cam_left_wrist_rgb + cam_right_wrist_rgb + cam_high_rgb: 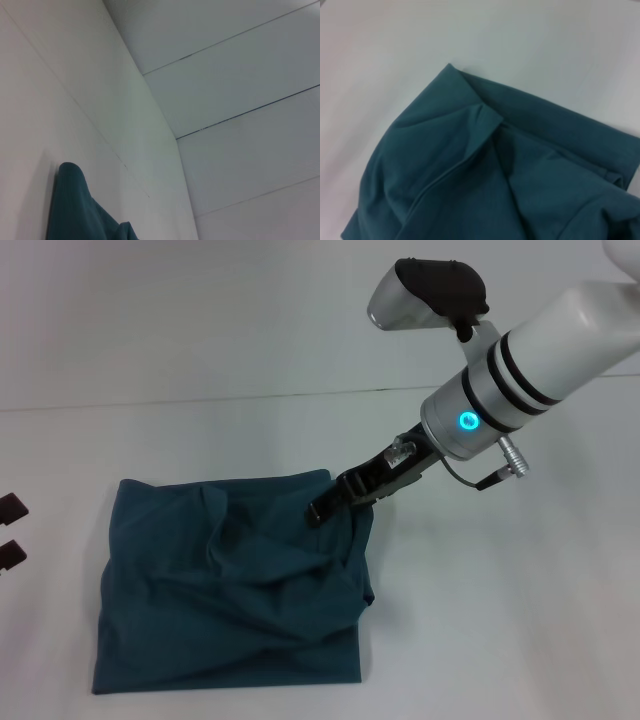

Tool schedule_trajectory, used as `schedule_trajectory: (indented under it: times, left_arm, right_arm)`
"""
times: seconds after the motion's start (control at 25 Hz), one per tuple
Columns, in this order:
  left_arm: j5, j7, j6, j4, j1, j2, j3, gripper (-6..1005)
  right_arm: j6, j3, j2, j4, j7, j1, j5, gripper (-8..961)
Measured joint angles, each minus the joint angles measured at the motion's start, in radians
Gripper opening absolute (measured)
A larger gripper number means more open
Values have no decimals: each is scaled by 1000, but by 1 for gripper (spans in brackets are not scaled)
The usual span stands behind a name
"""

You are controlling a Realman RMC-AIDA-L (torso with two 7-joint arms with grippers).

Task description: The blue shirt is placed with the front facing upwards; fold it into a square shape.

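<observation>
The white table (480,620) carries little besides the garment; the two small dark blocks (12,530) at its left edge, well apart from the right end effector (322,508) and across the cloth from it, are the fingers of the left end effector, held above the table. Nothing stands between the right end effector and the cloth. The right arm reaches in from the upper right of the head view, its wrist showing a lit cyan ring (468,421), and its dark end effector comes down onto the far right corner of the blue shirt (230,585). The fingertips are sunk among the folds there, so whether they are spread or pinching fabric cannot be told. The blue shirt lies folded into a rough, rumpled rectangle, spreading from the end effector toward the robot and to the left; its long axis runs roughly from the far edge toward the near edge of the table, slightly skewed. Its surface is creased, with a raised ridge running diagonally away from the end effector toward the near right corner. No print or collar is visible. The right wrist view shows a folded corner with layered edges (485,115); the left wrist view shows only a sliver of the cloth (75,205) against white surfaces.
</observation>
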State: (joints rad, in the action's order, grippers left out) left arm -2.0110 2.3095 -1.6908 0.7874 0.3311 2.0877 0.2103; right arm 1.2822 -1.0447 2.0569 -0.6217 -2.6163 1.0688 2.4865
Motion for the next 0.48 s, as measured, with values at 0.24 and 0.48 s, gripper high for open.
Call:
schedule_trajectory:
  times: [0.24,0.48]
  left_arm:
    - [-2,-5,14,-11,-2,3,-2,937]
    - [-6,-9,27,-21,-1,6,0,937]
  right_arm:
    - [-37,-1,6,9,-14,-1,8,792]
    - [-121,-1,22,64,-17,0,8,791]
